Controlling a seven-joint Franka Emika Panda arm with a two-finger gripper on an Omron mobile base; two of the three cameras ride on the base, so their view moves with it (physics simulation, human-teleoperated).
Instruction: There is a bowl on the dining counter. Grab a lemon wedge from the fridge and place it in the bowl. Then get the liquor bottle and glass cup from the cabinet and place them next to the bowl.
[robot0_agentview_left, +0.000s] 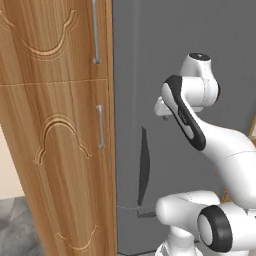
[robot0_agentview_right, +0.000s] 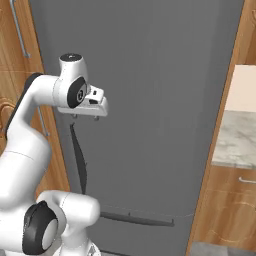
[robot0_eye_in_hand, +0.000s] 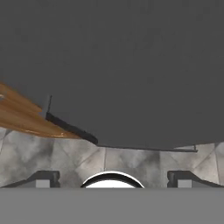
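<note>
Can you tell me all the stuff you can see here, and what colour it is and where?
fridge: one, dark grey, shut, straight ahead of the robot
fridge handles: two, black, an upright one near the door's left edge and a level one low down
cabinet: one tall, brown wood, left of the fridge, with two silver handles
counter: one, grey marble top, right of the fridge, over a wooden drawer
wall: cream, above the counter
floor: grey tiles, under the fridge
arm: one, white with dark joints, in front of the fridge
claw: one, open, holding nothing, short of the fridge door
</note>
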